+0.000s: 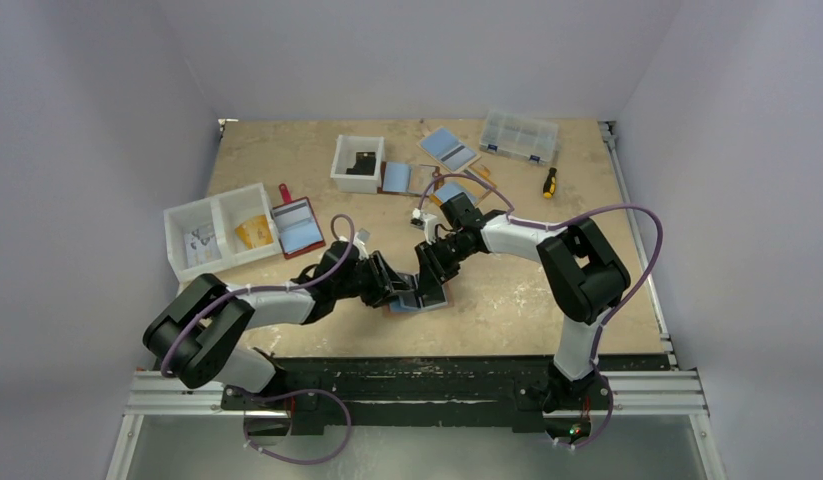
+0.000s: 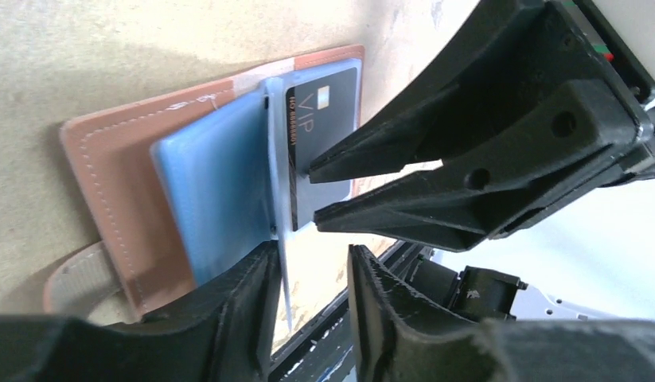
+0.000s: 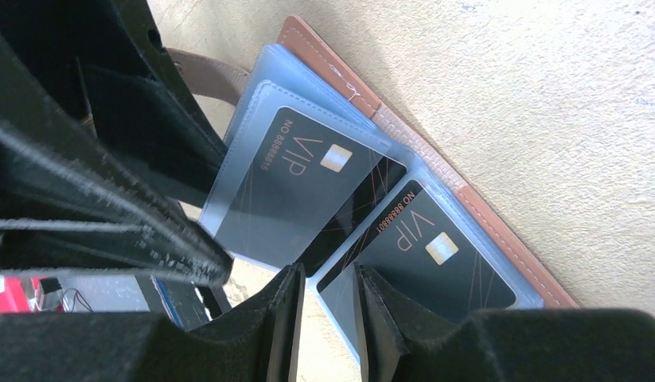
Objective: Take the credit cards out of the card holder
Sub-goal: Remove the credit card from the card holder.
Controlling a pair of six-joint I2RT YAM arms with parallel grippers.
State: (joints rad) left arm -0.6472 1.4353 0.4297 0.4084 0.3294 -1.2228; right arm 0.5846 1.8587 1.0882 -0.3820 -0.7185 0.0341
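The card holder (image 2: 109, 183) lay open on the counter (image 3: 547, 95) beneath both claws — left claw (image 2: 312, 294) parted astride a clear sleeve (image 2: 278, 159), right claw (image 3: 328, 318) parted at a dark card (image 3: 435, 255) — so pinching and sliding it out likely came next.

Beige table (image 1: 547, 290), open tan card holder (image 2: 109, 183) near front, white bins (image 1: 219, 232), clear organizer (image 1: 519, 136), screwdriver (image 1: 550, 182)

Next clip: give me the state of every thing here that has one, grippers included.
card holder, lying open on the table, sleeves exposed
credit cards, two dark ones, both inside clear sleeves, none out
left gripper, open, a sleeve leaf between its fingers
right gripper, open, straddling a sleeve edge
dark red wallet, lying open
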